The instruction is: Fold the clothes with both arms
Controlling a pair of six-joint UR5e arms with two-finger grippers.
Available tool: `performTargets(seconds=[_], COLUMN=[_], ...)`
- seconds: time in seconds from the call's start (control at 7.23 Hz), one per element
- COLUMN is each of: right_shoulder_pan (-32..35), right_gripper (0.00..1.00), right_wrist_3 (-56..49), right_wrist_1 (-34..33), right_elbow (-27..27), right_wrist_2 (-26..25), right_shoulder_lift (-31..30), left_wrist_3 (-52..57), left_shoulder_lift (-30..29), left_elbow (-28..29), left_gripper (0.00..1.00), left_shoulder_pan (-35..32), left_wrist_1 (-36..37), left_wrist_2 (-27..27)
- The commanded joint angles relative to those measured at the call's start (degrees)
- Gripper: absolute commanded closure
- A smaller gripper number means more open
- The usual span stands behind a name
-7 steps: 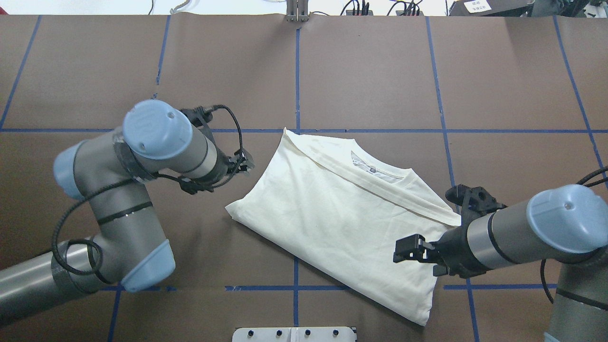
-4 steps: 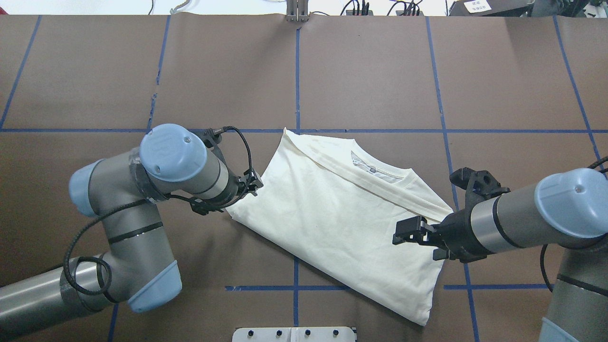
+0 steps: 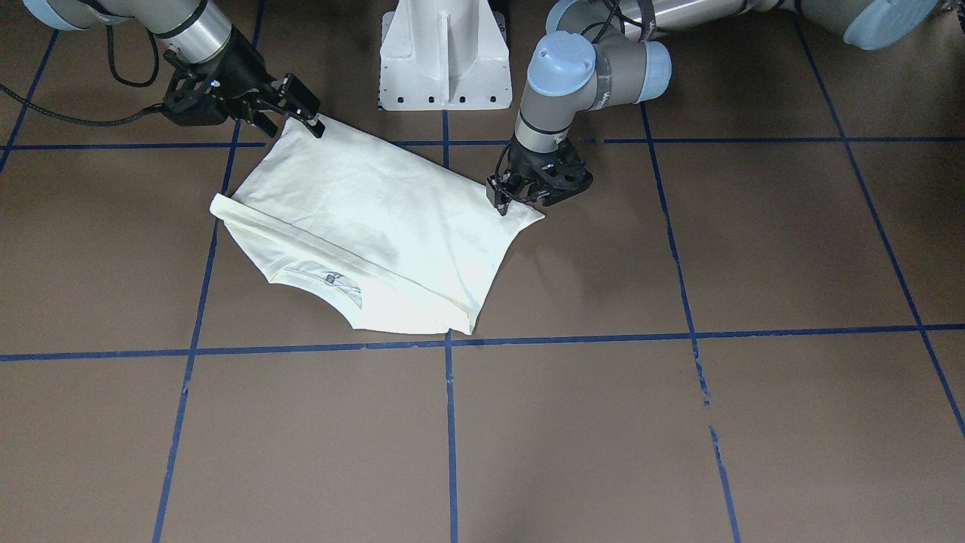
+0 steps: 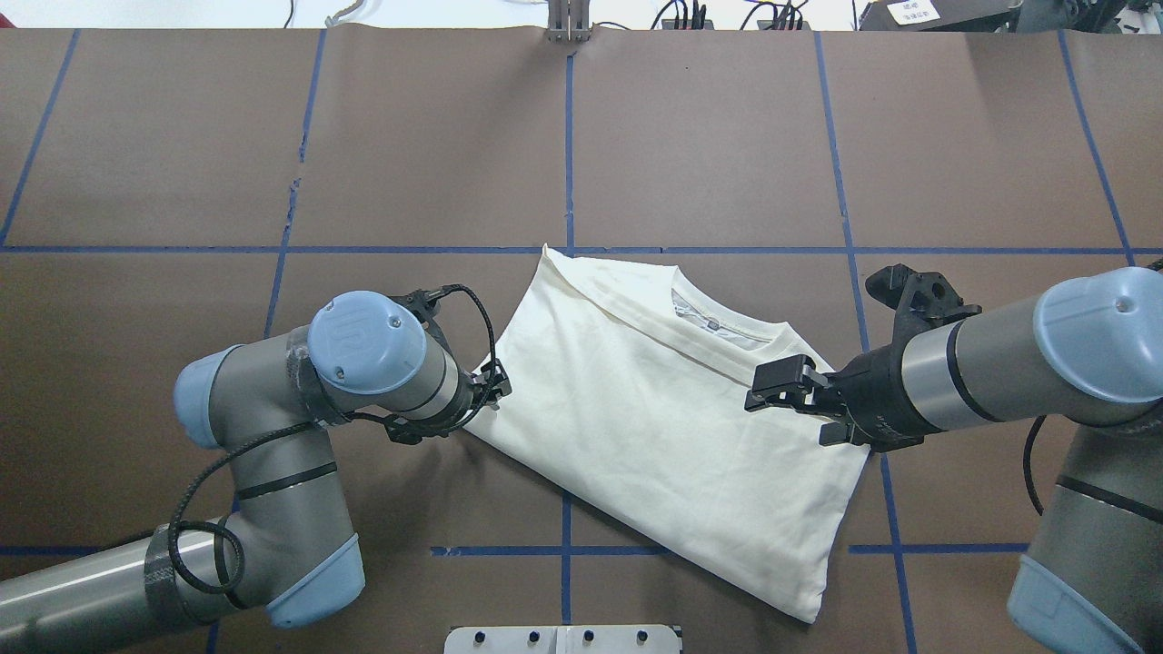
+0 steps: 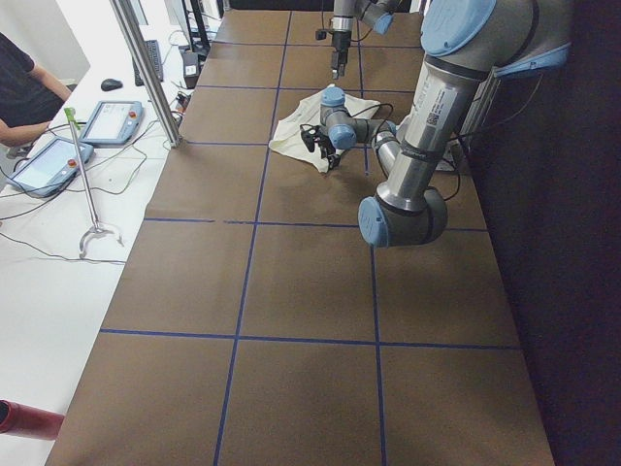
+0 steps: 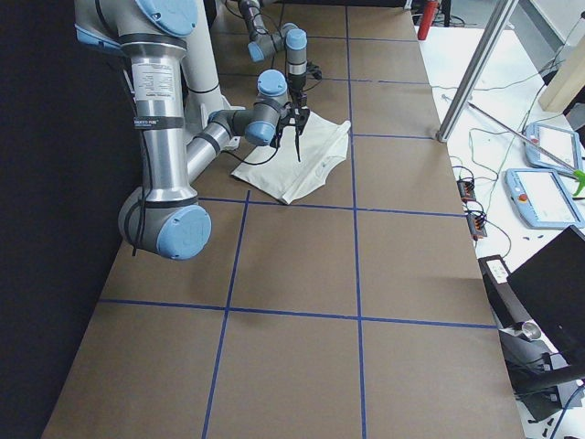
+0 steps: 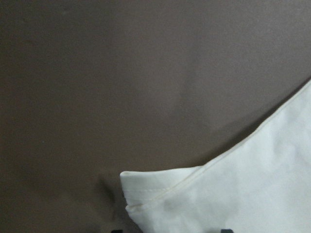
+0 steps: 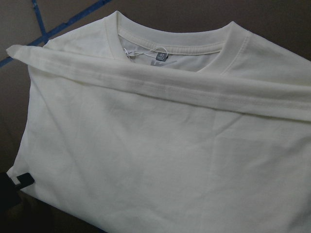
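The shirt (image 4: 654, 436) lies half folded on the worktop (image 4: 709, 136). The left fingers (image 4: 492, 389) sit wide around one corner. The right fingers (image 4: 781, 373) hang wide over the other side. Next, I think, both must pinch and fold.

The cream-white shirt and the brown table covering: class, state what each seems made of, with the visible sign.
Cream-white folded shirt: likely cotton knit, matte; soft creases, stitched hems, ribbed collar. Brown table covering: probably vinyl or faux leather; smooth, flat, soft sheen.
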Motion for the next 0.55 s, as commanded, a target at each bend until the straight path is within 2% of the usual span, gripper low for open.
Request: performTargets(seconds=[0.0,0.14,0.28,0.42], right_shoulder_pan=[0.0,0.1,0.1,0.1], right_gripper=[0.00,0.00,0.00,0.00], right_wrist_3=[0.0,0.0,0.0,0.0], right_wrist_1=[0.0,0.0,0.0,0.0], right_elbow=[-0.1,-0.2,-0.2,-0.1], right_wrist_2=[0.1,0.1,0.1,0.1], right_shoulder_lift=[0.7,0.6,0.6,0.6], left_wrist_3=[0.0,0.0,0.3,0.7], left_shoulder_lift=[0.1,0.1,0.0,0.0], left_elbow=[0.9,0.9,0.7,0.1], left_gripper=[0.64,0.89,1.00,1.00], left_shoulder_pan=[0.1,0.6,0.6,0.6], left_wrist_1=[-0.4,-0.4,-0.4,-0.4], left_wrist_2=[0.7,2.0,2.1,2.0])
